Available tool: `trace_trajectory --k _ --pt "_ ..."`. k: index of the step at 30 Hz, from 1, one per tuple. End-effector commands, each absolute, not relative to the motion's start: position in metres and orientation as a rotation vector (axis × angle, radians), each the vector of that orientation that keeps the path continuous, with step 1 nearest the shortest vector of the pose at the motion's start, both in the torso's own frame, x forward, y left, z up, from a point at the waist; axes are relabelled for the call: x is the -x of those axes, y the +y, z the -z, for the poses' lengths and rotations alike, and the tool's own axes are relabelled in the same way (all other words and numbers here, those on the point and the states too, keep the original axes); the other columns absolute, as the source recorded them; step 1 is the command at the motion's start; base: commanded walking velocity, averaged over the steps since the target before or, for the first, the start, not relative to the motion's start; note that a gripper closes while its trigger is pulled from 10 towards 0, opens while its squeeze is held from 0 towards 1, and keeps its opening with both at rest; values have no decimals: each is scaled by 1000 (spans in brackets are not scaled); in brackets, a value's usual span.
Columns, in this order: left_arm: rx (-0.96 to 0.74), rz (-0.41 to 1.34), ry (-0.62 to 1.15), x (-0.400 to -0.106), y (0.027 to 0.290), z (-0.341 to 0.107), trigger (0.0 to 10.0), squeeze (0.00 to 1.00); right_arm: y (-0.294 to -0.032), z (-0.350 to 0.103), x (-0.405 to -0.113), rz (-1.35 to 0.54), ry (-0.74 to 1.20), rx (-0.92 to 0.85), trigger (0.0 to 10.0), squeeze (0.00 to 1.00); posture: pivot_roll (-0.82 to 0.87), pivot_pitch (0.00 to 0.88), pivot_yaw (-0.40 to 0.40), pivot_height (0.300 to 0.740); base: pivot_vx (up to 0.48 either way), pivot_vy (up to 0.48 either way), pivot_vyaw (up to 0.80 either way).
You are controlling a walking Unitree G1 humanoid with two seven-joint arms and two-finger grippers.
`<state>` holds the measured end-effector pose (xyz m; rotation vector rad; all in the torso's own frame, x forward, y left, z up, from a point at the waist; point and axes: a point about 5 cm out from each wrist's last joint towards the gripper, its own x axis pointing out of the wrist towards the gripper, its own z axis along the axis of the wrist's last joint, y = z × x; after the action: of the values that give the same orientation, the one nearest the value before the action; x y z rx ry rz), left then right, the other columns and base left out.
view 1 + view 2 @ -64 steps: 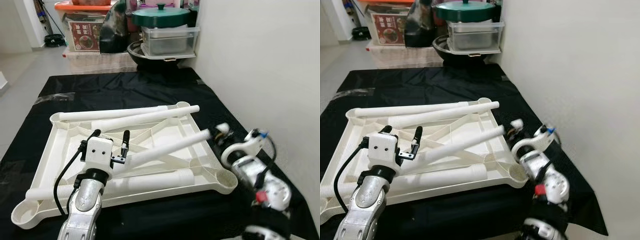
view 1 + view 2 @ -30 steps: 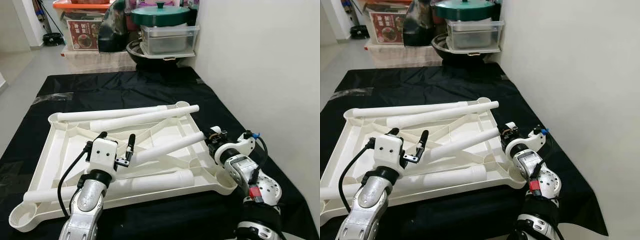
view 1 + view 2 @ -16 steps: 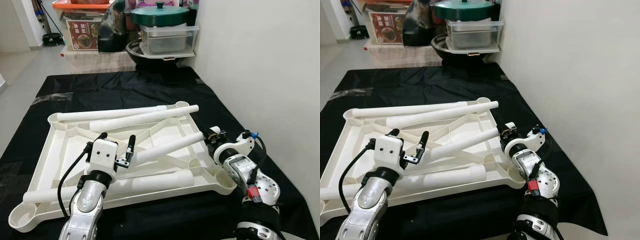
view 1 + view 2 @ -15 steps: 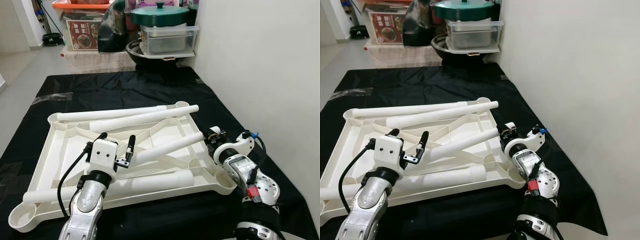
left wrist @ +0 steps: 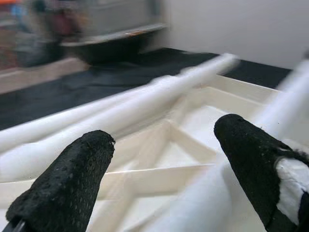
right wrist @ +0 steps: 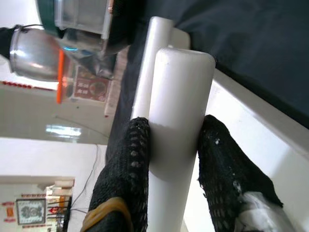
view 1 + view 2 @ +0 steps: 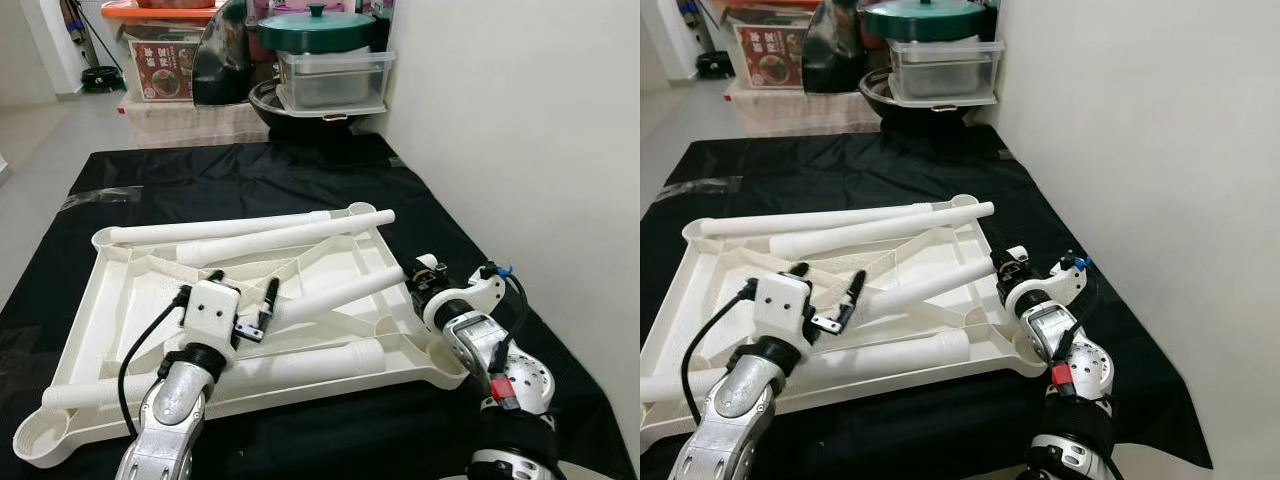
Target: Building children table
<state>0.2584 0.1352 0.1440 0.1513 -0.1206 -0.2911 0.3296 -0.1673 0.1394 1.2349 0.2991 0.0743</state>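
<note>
Right gripper [image 6: 169,159] clamped on a white table leg [image 7: 340,293], lower right, left gripper [image 7: 245,305] spread over the upturned tabletop [image 7: 110,300], wrist view showing pads [image 6: 137,145] pressing the leg

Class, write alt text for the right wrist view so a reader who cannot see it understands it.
Two black fingers of the right gripper clamp a white table leg from both sides. Another white leg lies behind it, beside black cloth.
</note>
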Motion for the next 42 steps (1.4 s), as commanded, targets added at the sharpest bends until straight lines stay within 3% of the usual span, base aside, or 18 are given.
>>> trace_trajectory --k 1,11,21,23,29,30,31,32,42 --pt "-146 350 -89 -258 134 -141 10000 0 -148 -137 -328 -149 367 -1182 10000 0 18 0 -52 740 0 0 0" --pt "-267 507 -112 -267 154 -162 10000 0 -123 -188 -325 -443 226 -1140 10000 0 18 0 -39 740 0 0 0" --pt "-256 546 16 -270 168 -151 10000 0 -119 -200 -320 -543 192 -1075 10000 0 18 0 -41 740 0 0 0" --pt "-205 563 128 -270 172 -139 10000 0 -115 -208 -316 -596 164 -1037 10000 0 14 0 -34 740 0 0 0" --pt "-196 525 226 -276 178 -129 10000 0 -109 -218 -312 -653 132 -1007 10000 0 11 0 -33 740 0 0 0" --pt "-192 493 244 -281 181 -128 4980 0 -108 -220 -311 -666 127 -1000 10000 0 9 0 -33 740 0 0 0" --pt "-192 493 244 -281 181 -128 4980 0 -108 -220 -311 -666 127 -1000 10000 0 9 0 -33 740 0 0 0" --pt "-191 466 246 -284 183 -128 0 0 -107 -221 -310 -673 123 -995 10000 0 6 0 -32 740 0 0 0" --pt "-221 494 239 -281 177 -129 0 0 -108 -222 -309 -676 126 -989 10000 0 6 0 -36 740 0 0 0"
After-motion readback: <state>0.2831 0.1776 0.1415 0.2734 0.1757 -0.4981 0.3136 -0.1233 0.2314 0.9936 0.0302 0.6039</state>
